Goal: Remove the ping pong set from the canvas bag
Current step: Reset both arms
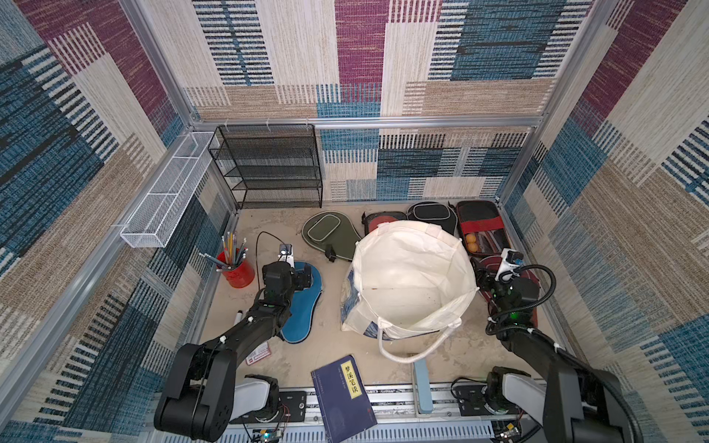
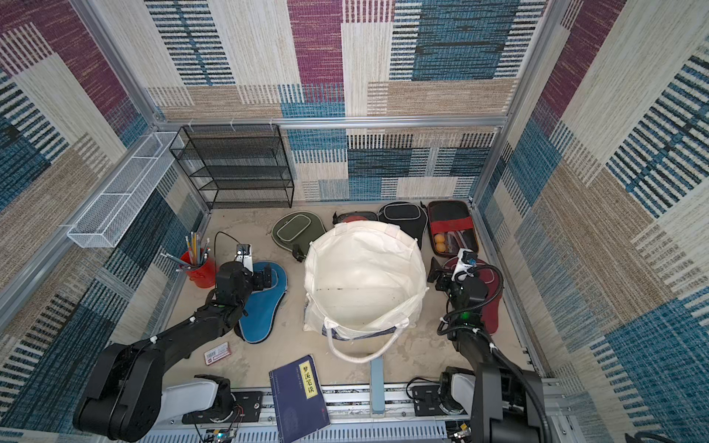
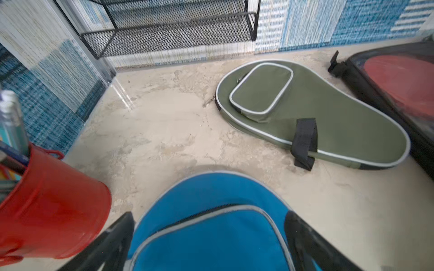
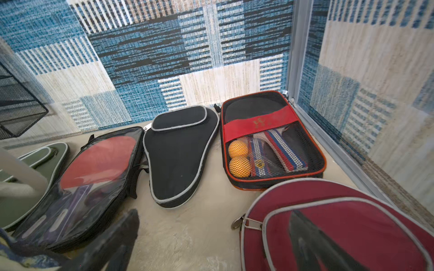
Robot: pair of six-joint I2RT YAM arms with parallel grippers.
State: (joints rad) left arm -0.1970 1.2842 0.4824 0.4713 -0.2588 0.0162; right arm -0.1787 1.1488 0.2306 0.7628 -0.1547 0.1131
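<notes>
Now the canvas bag [image 1: 406, 276] stands open in the middle of the tabletop [image 1: 307, 364]. In both top views its inside looks white and bare, with no case in it.

All six parts of the ping pong set lie outside the bag on the tabletop. The blue case [image 1: 303, 307] lies to the left of the bag. The olive case [image 1: 326, 234], the clear case with the red paddle [image 4: 94, 164], the black case [image 4: 178, 154] and the black-red box with orange balls [image 4: 270, 140] lie in a row by the back wall. The maroon case [image 4: 340, 230] lies to the right of the bag.

The left hand [image 3: 209, 218] hangs over the wide end of the blue case. Its fingers are far apart, above the case, and they do not squeeze it. The right hand [image 4: 212, 218] is by the maroon case with its fingers wide apart too, and it holds nothing.

So the job looks done, or very close to done. Nothing seems left to take out. The arms may only need to pull away from the cases.
</notes>
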